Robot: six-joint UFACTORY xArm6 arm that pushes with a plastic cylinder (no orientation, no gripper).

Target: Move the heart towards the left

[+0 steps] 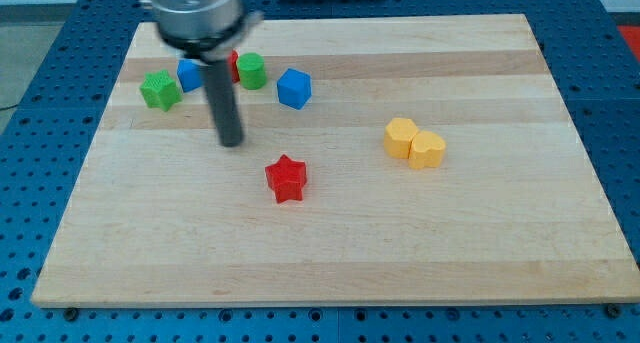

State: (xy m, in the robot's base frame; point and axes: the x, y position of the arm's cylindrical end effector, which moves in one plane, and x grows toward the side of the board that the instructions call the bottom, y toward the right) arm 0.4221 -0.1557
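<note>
Yellow heart (428, 149) sits right of the board's centre, touching a second yellow block (401, 137) on its left side; the second one's shape looks roughly hexagonal, not certain.

My tip (232, 143) rests on the wooden board (500, 243), well apart from the heart, toward the view's left. The rod stands near-vertical, coming down from the arm's grey cylindrical end at the view's top. No fingers on this rig, so nothing is grasped; the tip touches no block.

Nearest block to the tip: red star (287, 178), below and to its right, apart from it.

Count:
- yellow: 2 (heart plus neighbour)
- red: 2, the star and a red block (233, 65) mostly hidden behind the rod
- blue: 2, one blue cube (294, 88) and a blue block (190, 75) left of the rod
- green: 2, a green star (160, 90) and a green cylinder (251, 71)
</note>
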